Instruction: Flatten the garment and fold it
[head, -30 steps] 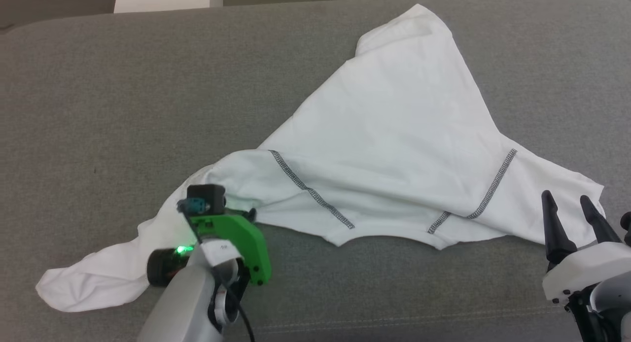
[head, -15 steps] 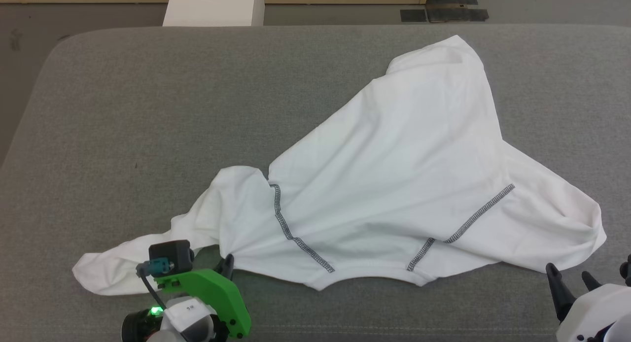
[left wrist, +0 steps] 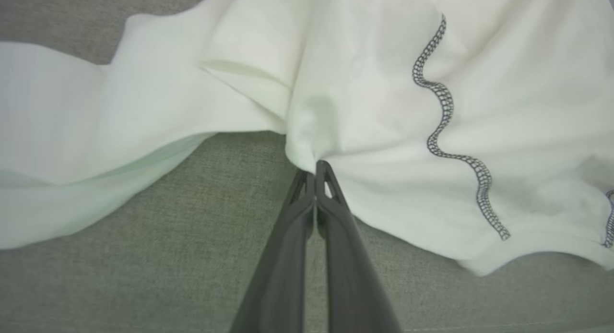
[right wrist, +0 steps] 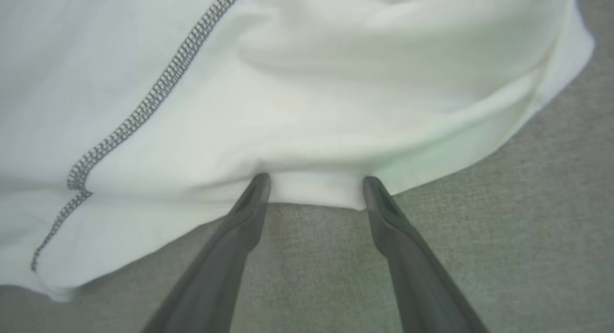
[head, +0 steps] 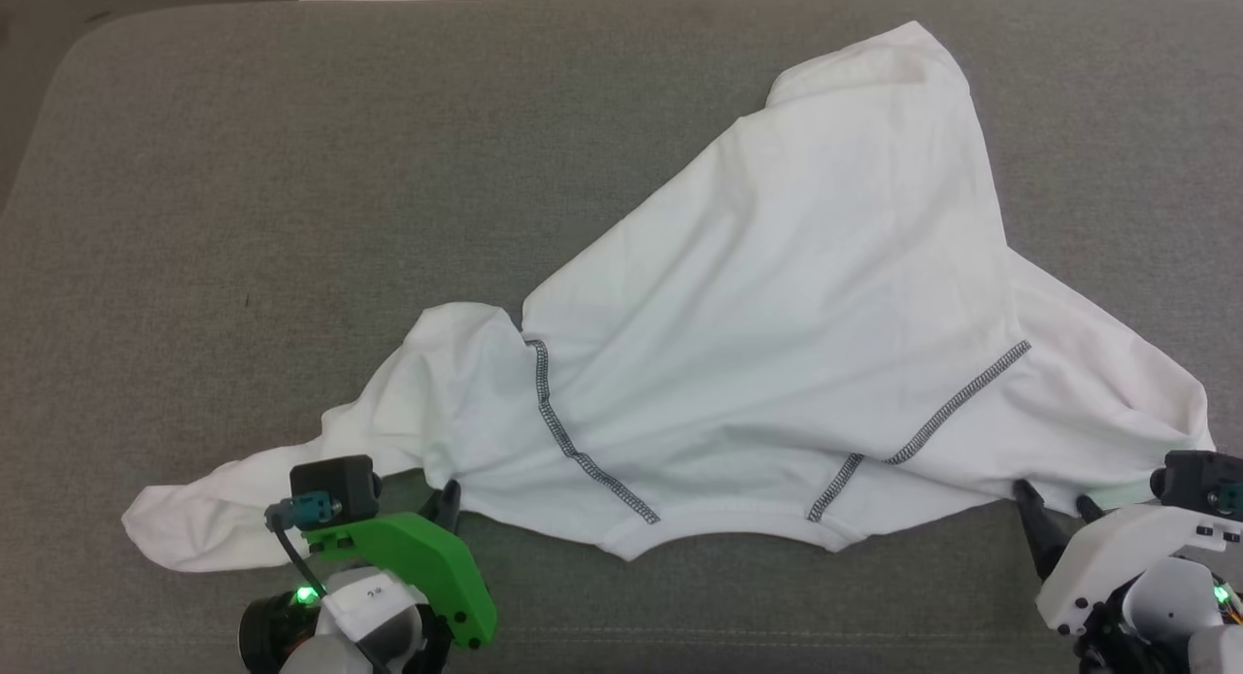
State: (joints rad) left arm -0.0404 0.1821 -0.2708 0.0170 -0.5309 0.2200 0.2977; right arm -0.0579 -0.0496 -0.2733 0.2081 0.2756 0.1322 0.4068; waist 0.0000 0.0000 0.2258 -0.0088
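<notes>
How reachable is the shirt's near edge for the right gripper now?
Probably yes: the right gripper, open, has its fingertips at the white shirt's edge, with nothing in the way.

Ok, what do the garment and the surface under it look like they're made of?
The garment: thin, matte white fabric, probably a knit; it drapes in soft folds and bunches. Its stitching: dark grey thread in zigzag lines. The surface: grey woven upholstery, matte, with visible coarse weave; likely padded, judging by its rounded corner.
</notes>
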